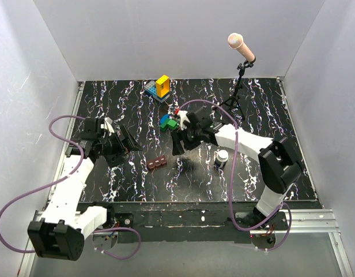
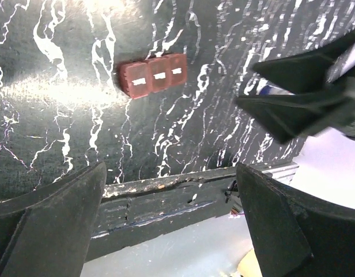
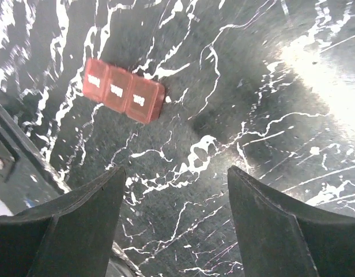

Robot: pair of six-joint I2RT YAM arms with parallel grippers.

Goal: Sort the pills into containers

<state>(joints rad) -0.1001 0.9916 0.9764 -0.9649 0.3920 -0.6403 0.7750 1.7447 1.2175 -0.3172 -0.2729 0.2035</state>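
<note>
Pill box point(image 2: 153, 76) carries three unreadable white lid labels; left hand point(image 2: 170, 173) and right hand point(image 3: 176, 173) gape empty.

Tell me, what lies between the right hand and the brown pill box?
Only bare marbled table lies between the right hand and the pill box; the right wrist view shows this stretch.

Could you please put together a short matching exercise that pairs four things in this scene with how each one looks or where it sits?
Things:
1. pill box
2. bottle
3. yellow block
4. microphone

Descriptions:
A. pale pink head, held high at the far right
B. dark with a white cap, standing upright
C. stands on a blue-grey base at the far side
D. brown, three compartments in a row, lying flat

Pairs: 1-D; 2-B; 3-C; 4-A
</note>
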